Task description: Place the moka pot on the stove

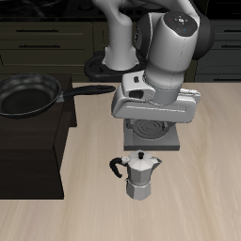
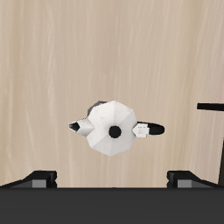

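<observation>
Both fingers [image 2: 40, 176] spread wide above the moka pot [image 2: 112, 129], not touching it.

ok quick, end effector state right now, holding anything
End effector: open, holding nothing. It hangs above the moka pot, which stands on the table in front of the stove.

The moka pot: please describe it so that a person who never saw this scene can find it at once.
On the light wooden table, look beside the big black cabinet that carries the frying pan. In front of the dark stove plate stands the moka pot. It is the only small, silver, faceted thing, with a black handle and knob.
</observation>
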